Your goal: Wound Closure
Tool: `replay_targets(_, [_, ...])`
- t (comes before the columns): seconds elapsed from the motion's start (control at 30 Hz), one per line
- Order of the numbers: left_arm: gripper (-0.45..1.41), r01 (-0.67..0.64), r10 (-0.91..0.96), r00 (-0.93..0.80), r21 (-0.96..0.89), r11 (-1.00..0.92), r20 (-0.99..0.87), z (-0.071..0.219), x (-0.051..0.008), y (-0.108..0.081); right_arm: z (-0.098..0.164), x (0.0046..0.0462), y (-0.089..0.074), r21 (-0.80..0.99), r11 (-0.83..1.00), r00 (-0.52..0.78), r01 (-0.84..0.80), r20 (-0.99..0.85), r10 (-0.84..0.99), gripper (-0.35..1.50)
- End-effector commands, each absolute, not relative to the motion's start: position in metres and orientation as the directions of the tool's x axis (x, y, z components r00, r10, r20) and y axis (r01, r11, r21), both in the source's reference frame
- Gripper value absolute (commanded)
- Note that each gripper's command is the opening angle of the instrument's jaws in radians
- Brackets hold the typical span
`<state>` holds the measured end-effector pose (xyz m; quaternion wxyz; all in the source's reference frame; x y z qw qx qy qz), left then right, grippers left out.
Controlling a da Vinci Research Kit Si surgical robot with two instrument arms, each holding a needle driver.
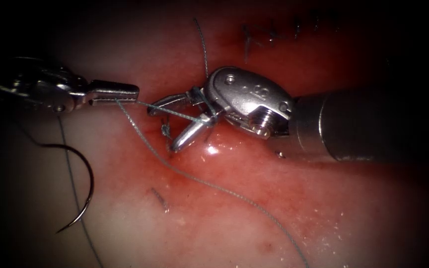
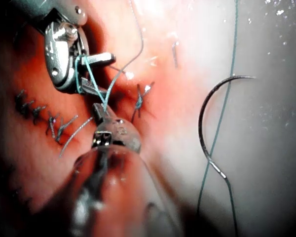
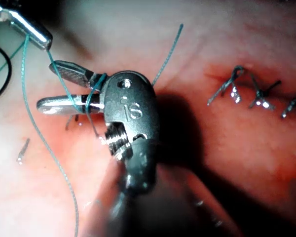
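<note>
The left tool [image 1: 125, 92] has its slim steel jaws closed on the fine braided teal thread [image 1: 214, 186]. The right tool [image 1: 175, 126] stands with jaws wide apart, gripping nothing, thread wound around their base. The one thin, dark curved needle [image 1: 83, 191] lies free on pale, glistening tissue [image 1: 284, 198], left of the cut, outside it. Several dark knotted stitches [image 3: 259, 94] cross the cut behind.
</note>
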<state>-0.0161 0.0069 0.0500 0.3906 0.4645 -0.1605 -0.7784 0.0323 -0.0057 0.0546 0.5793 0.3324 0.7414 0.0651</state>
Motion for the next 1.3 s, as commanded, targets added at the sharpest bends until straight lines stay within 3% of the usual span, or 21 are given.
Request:
replay_targets(0.03, [-0.45, 0.457, -0.753, -0.267, 0.609, -0.649, -0.602, 0.0507, -0.0167, 0.0072, 0.055, 0.0331, -0.0064, 0.474, 0.764, -0.114, 0.438, -0.814, 0.57, 0.51])
replay_targets(0.5, [-0.45, 0.427, -0.73, -0.283, 0.6, -0.677, -0.622, 0.0521, -0.017, 0.0087, 0.0541, 0.033, -0.008, 0.507, 0.717, -0.113, 0.478, -0.774, 0.623, 0.49])
replay_targets(0.8, [-0.45, 0.413, -0.727, -0.298, 0.603, -0.683, -0.619, 0.0534, -0.0176, 0.0085, 0.0539, 0.0327, -0.0081, 0.555, 0.737, -0.182, 0.386, -0.737, 0.651, 0.59])
replay_targets(1.0, [-0.45, 0.409, -0.722, -0.315, 0.599, -0.689, -0.615, 0.0553, -0.018, 0.0078, 0.0536, 0.0326, -0.0081, 0.564, 0.735, -0.188, 0.375, -0.73, 0.657, 0.78])
replay_targets(1.3, [-0.45, 0.398, -0.704, -0.335, 0.583, -0.708, -0.627, 0.0569, -0.0182, 0.0073, 0.0537, 0.0316, -0.0078, 0.602, 0.735, -0.23, 0.311, -0.703, 0.673, 0.76])
